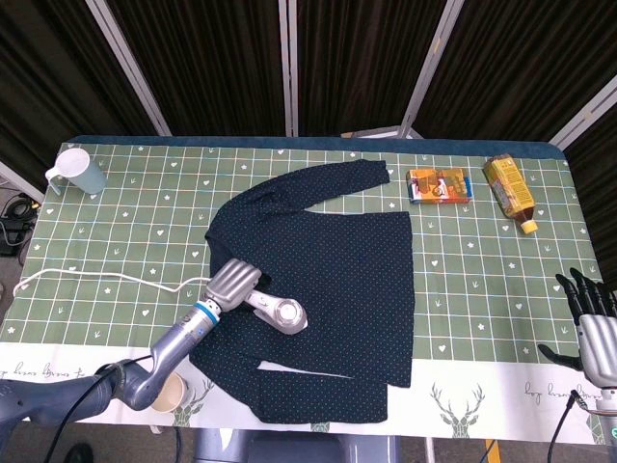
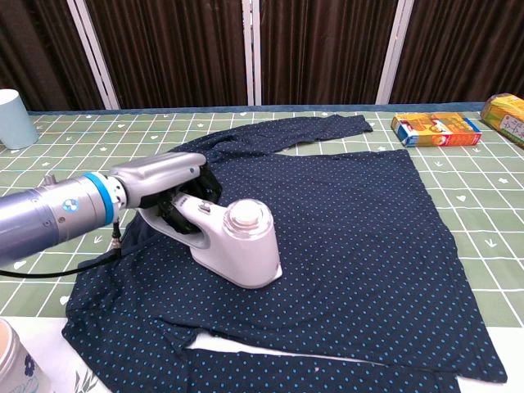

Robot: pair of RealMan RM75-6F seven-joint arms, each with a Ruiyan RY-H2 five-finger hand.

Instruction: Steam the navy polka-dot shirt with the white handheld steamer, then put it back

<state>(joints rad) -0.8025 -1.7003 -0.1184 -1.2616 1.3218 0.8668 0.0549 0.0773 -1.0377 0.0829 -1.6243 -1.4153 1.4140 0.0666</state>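
Observation:
The navy polka-dot shirt (image 1: 337, 270) (image 2: 360, 221) lies spread flat across the middle of the table. On its lower left part stands the white handheld steamer (image 1: 281, 313) (image 2: 237, 246), head down on the cloth. My left hand (image 1: 231, 284) (image 2: 160, 184) grips the steamer's handle from the left. The steamer's white cord (image 1: 96, 278) trails left over the table. My right hand (image 1: 590, 318) hangs off the table's right edge with fingers apart, holding nothing; the chest view does not show it.
A pale blue cup (image 1: 82, 172) (image 2: 15, 118) stands at the back left. An orange box (image 1: 440, 184) (image 2: 435, 128) and a yellow-labelled bottle (image 1: 509, 190) (image 2: 506, 117) lie at the back right. A paper cup (image 1: 172, 391) (image 2: 15, 360) sits at the front left edge.

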